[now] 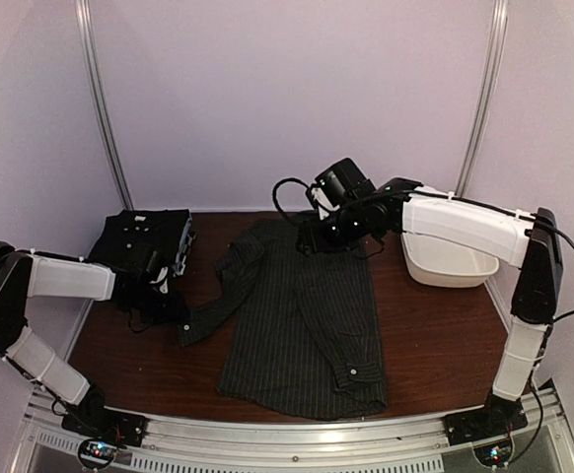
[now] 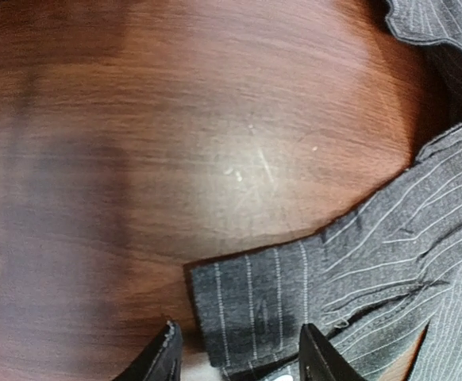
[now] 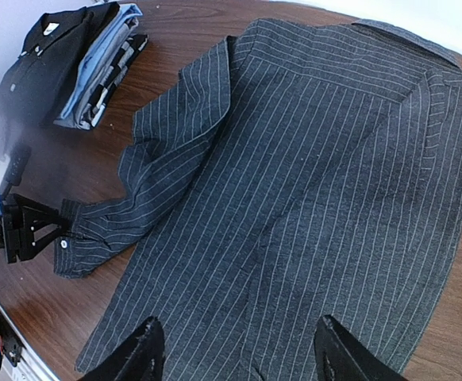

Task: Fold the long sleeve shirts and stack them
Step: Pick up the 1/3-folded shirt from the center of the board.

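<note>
Pinstriped shirt (image 1: pixel 302 325) lies spread — left end effector (image 2: pixel 239 355) open astride its cuff (image 2: pixel 251 294), right end effector (image 3: pixel 235 357) open above — collar tag (image 3: pixel 50 28) unreadable.

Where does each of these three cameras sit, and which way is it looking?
Top external: above and behind the arms, looking down on the table; left arm, right arm, pinstriped shirt and folded stack show.
Left wrist: on the left arm, looking down closely at the sleeve cuff; left gripper fingertips show.
Right wrist: on the right arm, looking down over the spread shirt; right gripper fingertips show.
Shared: both wrist views show that cuff.
</note>
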Controlling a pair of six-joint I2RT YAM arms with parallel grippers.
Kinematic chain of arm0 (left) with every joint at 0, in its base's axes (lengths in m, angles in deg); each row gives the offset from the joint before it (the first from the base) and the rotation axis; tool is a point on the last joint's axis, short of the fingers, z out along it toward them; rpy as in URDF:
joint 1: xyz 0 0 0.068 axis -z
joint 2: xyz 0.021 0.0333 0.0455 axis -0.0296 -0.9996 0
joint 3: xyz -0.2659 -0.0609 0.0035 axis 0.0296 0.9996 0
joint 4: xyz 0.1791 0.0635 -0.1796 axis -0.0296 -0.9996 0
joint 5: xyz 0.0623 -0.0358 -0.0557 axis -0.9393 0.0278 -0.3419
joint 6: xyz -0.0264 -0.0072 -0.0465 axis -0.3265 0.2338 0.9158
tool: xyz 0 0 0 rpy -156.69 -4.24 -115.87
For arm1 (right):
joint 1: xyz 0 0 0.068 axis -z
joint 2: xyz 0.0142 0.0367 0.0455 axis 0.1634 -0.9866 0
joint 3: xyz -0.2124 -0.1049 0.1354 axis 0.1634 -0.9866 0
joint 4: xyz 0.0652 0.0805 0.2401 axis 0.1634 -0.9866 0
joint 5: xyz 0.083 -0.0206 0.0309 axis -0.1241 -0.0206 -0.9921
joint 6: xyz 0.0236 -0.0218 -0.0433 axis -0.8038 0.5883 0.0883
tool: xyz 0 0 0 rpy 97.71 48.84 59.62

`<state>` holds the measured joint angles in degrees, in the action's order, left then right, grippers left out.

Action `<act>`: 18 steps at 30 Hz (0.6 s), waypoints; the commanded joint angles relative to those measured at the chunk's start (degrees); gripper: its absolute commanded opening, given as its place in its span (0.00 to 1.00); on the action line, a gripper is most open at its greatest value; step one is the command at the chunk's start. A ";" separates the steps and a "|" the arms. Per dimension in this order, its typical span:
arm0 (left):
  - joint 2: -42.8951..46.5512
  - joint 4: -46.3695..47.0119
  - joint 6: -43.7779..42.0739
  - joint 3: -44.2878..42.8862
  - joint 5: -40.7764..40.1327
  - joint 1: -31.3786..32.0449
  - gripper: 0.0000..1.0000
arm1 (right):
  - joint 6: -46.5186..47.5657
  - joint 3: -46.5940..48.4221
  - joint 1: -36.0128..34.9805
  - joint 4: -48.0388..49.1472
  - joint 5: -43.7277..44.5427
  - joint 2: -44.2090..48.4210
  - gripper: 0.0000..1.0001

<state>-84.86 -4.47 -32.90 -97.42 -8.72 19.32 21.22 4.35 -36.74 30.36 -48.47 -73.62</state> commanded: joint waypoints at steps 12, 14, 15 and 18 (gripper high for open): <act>-0.11 2.31 -0.99 0.07 0.08 -0.43 0.47 | -6.71 16.12 -2.58 -12.85 1.97 -7.53 0.65; -0.04 2.20 -0.70 0.00 -1.11 -0.42 0.45 | -7.27 13.10 -3.34 -9.58 2.71 -5.58 0.65; 0.09 2.32 -0.55 0.11 -1.86 -0.37 0.44 | -7.31 11.47 -3.86 -8.19 4.65 -4.54 0.65; -0.99 3.36 -0.41 0.33 -3.35 -0.36 0.43 | -6.88 7.23 -5.19 -5.18 9.27 -1.72 0.66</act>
<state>-85.05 -3.68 -33.84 -97.42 -9.07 19.30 15.32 15.98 -39.91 19.96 -46.02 -80.87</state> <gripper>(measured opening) 0.435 0.655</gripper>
